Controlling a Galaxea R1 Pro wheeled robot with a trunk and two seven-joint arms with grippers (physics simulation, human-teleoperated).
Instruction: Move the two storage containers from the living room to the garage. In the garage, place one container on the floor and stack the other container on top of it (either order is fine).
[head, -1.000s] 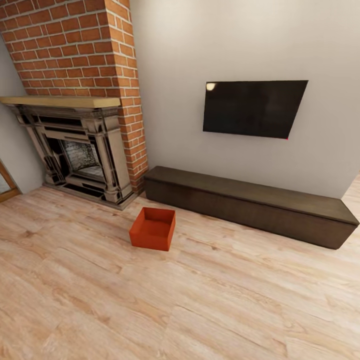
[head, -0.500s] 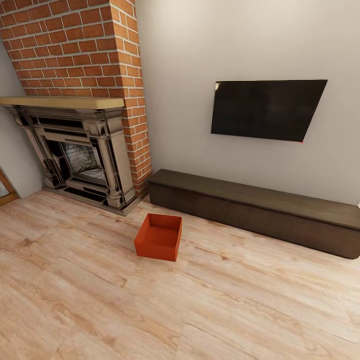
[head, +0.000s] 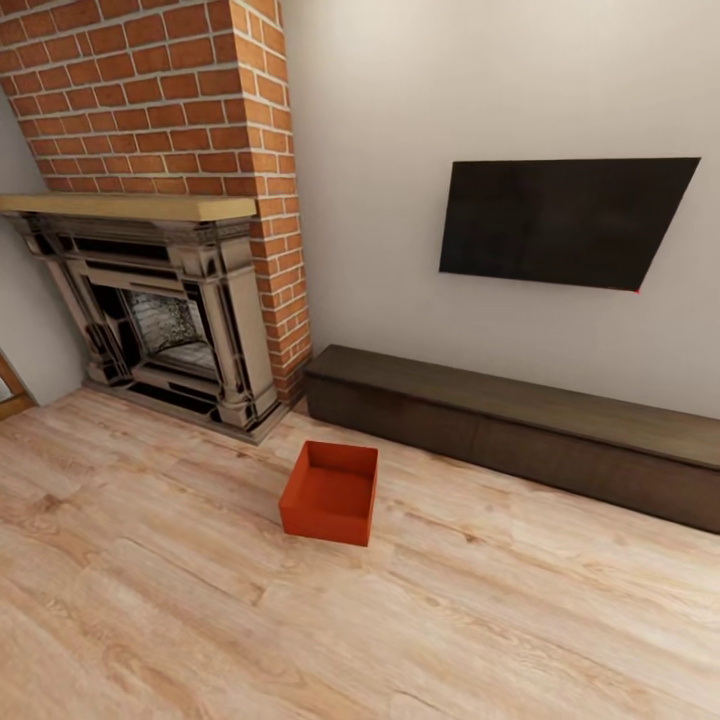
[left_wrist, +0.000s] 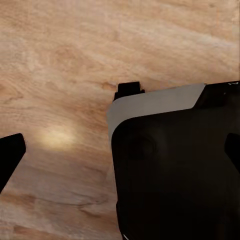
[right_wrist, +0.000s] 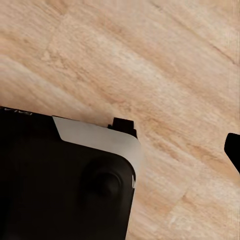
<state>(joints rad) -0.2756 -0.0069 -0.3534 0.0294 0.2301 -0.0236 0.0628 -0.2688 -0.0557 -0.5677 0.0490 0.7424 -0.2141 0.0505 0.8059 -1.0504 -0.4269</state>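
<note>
1 orange-red container (head: 330, 492) upright on wood floor (head: 150, 600), near fireplace (head: 165, 310) & low cabinet (head: 520, 430). Pincer state L/R: can't tell from wrist views.

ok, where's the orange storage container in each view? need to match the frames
Head view: storage container sits on the wood-plank floor, just left of centre, in front of the fireplace and the left end of the dark low cabinet.
Left wrist view: not in it; floor planks and the robot's dark body.
Right wrist view: not in it; same.
Shared landmark: the pale wood-plank floor.
</note>
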